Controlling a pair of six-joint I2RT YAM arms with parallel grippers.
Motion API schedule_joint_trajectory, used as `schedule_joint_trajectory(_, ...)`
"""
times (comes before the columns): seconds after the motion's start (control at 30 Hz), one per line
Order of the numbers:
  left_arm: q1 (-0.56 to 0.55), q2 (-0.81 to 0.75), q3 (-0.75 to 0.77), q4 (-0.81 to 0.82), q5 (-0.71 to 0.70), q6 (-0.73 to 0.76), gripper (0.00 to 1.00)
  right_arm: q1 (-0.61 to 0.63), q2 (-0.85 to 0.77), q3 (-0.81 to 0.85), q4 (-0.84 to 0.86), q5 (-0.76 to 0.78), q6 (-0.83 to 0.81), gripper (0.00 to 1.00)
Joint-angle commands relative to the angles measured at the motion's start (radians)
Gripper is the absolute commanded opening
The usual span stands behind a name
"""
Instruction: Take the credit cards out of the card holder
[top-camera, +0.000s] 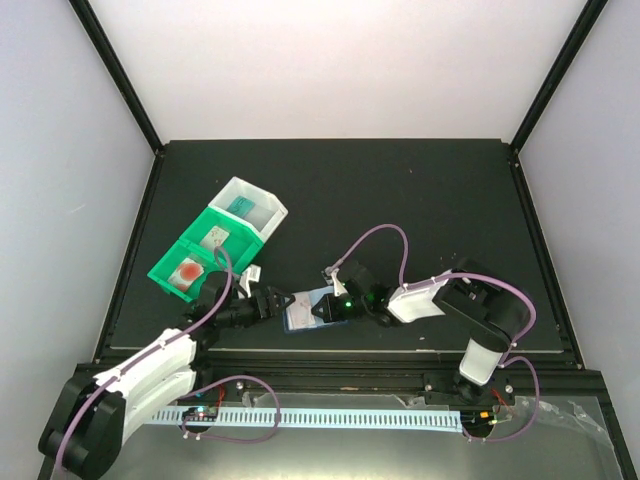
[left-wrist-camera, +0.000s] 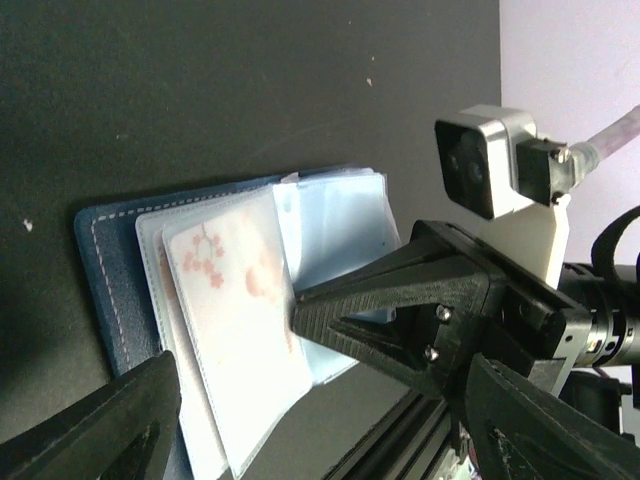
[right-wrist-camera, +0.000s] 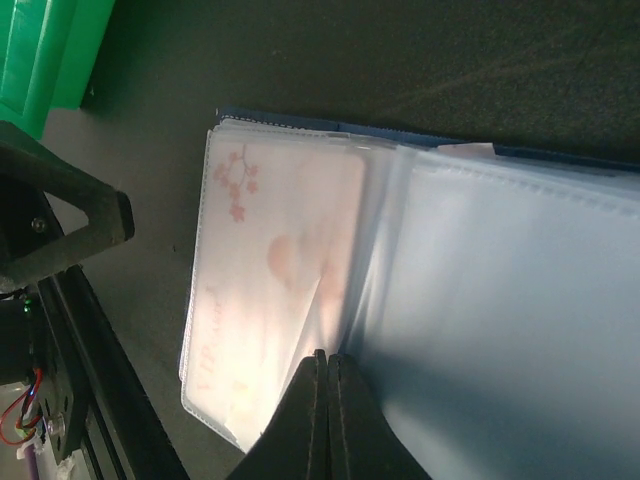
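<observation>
While the card holder (top-camera: 303, 314) lies open on the surface (top-camera: 400, 190) between both arms, navy cover down, we see the left gripper (left-wrist-camera: 322, 385) spread wide, nothing held. We see the right gripper (right-wrist-camera: 323, 375) pressed together, tips at the edge of a clear sleeve (right-wrist-camera: 215, 400); can't tell if it pinches anything. That sleeve holds a pale card (right-wrist-camera: 290, 250): pink blossom print, faint script too blurred to read.

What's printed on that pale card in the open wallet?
Pink blossoms on a whitish card, clearest in the right wrist view.
</observation>
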Motion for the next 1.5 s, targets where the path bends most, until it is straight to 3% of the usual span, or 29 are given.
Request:
schedule_joint_trajectory(0.0, -0.007, 0.033, -0.004, 0.118, -0.028, -0.05, 0.8, 0.01, 0.029, -0.031, -0.023, 0.004, -0.001, 0.01)
schedule_joint_trajectory(0.4, -0.026, 0.183, -0.017, 0.302, -0.002, -0.108, 0.84, 0.01, 0.035, -0.03, -0.019, -0.013, -0.007, 0.01)
schedule_joint_trajectory(1.0, -0.036, 0.313, -0.02, 0.392, -0.016, -0.114, 0.85, 0.01, 0.034, -0.043, 0.0, -0.022, -0.007, 0.01)
schedule_joint_trajectory(1.2, -0.046, 0.302, 0.001, 0.366, -0.012, -0.11, 0.83, 0.01, 0.032, -0.039, -0.004, -0.03, -0.01, 0.01)
schedule_joint_trajectory(1.47, -0.059, 0.203, 0.031, 0.229, -0.042, -0.069, 0.71, 0.01, 0.039, -0.036, 0.011, -0.047, 0.0, 0.01)
